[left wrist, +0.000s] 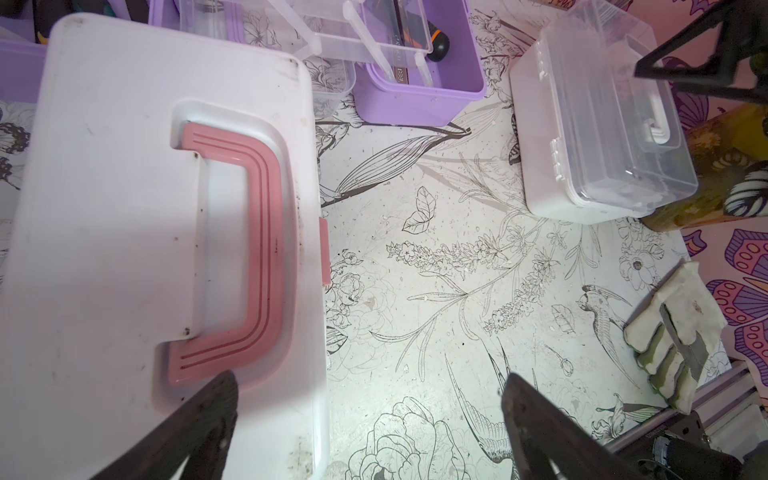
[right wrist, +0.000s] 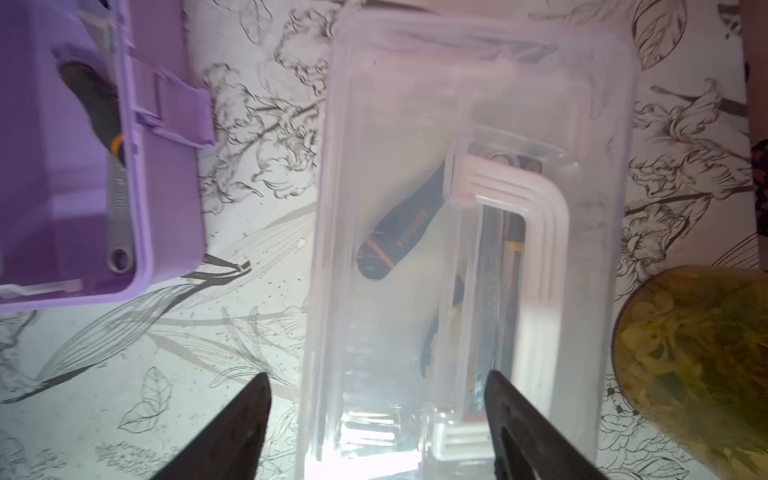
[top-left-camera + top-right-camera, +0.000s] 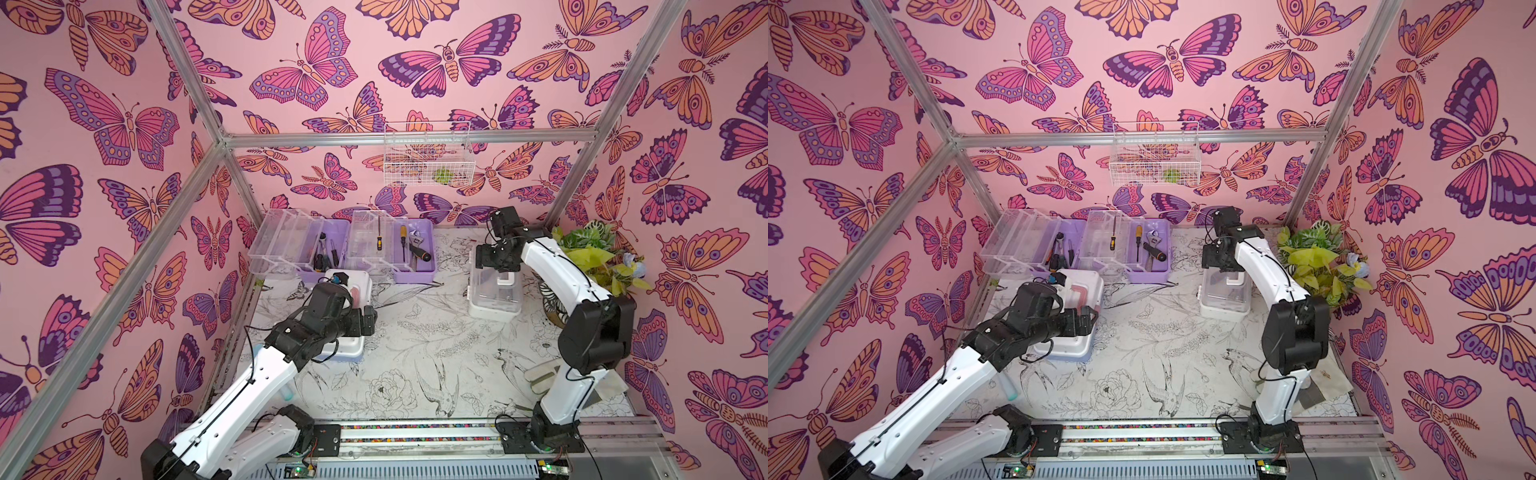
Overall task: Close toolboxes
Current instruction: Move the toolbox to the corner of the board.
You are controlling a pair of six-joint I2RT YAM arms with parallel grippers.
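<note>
Left gripper [image 1: 370,376] spread wide above the closed pink-handled toolbox [image 1: 124,208], near left; right gripper [image 2: 376,374] spread above the white toolbox [image 3: 494,295], right. Two purple toolboxes [image 3: 415,272] stand open, far side of the tabletop [image 3: 415,353].

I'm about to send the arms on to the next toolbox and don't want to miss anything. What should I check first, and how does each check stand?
1. Lid down on pink-handled box: ok.
2. Lid down on white box: ok.
3. Lid down on left purple box: not ok, it stands open.
4. Lid down on right purple box: not ok, open, tools showing.
5. Open, empty left pincer: ok.
6. Open, empty right pincer: ok.
</note>
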